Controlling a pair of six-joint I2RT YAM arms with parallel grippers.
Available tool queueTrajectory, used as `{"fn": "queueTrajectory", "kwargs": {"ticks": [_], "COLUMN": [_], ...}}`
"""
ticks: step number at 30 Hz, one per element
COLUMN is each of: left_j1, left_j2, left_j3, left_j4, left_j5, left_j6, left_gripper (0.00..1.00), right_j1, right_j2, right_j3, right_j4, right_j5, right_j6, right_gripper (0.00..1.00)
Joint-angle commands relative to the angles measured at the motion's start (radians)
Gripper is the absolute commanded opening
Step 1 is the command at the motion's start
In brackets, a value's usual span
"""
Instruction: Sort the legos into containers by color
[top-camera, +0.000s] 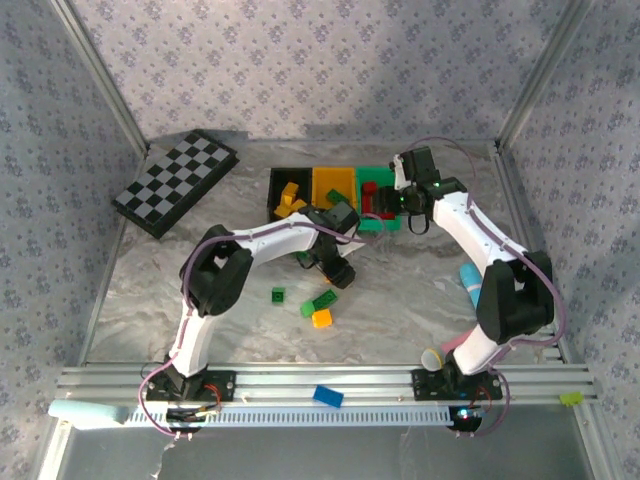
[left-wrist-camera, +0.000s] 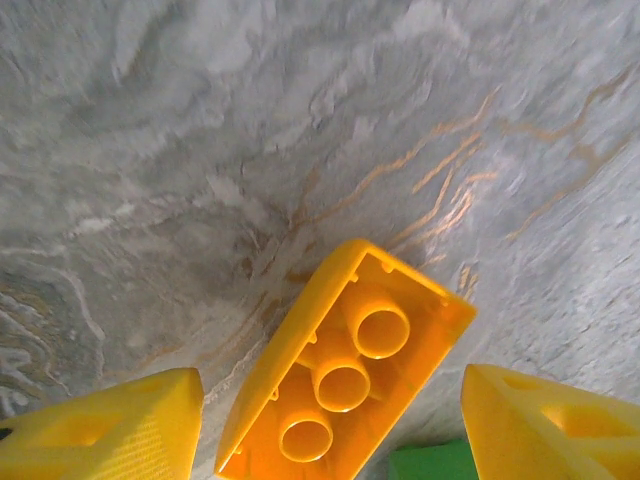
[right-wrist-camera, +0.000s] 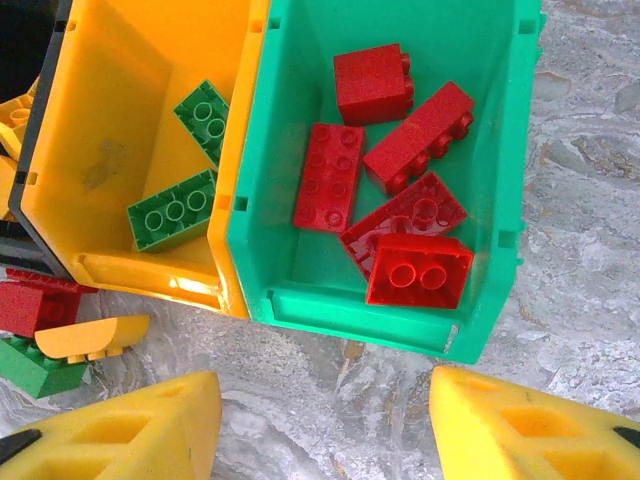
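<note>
Containers, three, in row at far side: black (top-camera: 272, 185), yellow-orange (top-camera: 333, 180), green (right-wrist-camera: 500, 150).
Red bricks (right-wrist-camera: 372, 82) in green container: five.
Green bricks (right-wrist-camera: 172, 210) in yellow-orange container: two.
Yellow bricks (top-camera: 290, 196) in black container: several, exact count unclear.
Loose green bricks (top-camera: 320, 302) in open, near of containers: at least two.
Orange brick (top-camera: 321, 319) beside them: one.
Blue brick (top-camera: 327, 396) on near rail: one.
Checkered board (top-camera: 175, 183), far left: one.

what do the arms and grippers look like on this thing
Both the left arm and right arm have white shell links with bulky black joint housings, and a thin purple cable loops along each. A small green light glows near the right wrist. The left gripper and right gripper have yellow-orange wedge-shaped plastic fingers with moulded recesses and fine ribbing.
</note>
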Motion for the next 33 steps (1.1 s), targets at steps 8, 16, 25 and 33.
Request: {"fn": "queueTrajectory", "kwargs": {"ticks": [8,16,25,33], "left_j1": [-0.001,0.009,0.181,0.289], "left_j2": [0.069,-0.031,-0.220,-0.153], "left_j3": [0.069,0.039,0.025,0.093], "left_j4": [-0.060,0.002,0.084,0.105], "left_j5": [0.022,-0.044,-0.061,-0.169], "left_j6": [0.025,-0.009,-0.136,-0.210], "left_gripper": [0.47,0.30,0.30,0.30], "right_j1": [-0.006,-0.009,0.002,0.029], "right_j2": [-0.036,-0.035,-0.035,-0.034], "right_j3": [-0.035,-0.044,-0.067,-0.098], "right_j4": [0.008,0.017,0.029,0.044], "right_j5": [0.003,-0.009,-0.017,-0.021], "right_j6": [0.009,0.013,0.019,0.028], "right_gripper": [0.59,0.59,0.59,0.59]}}
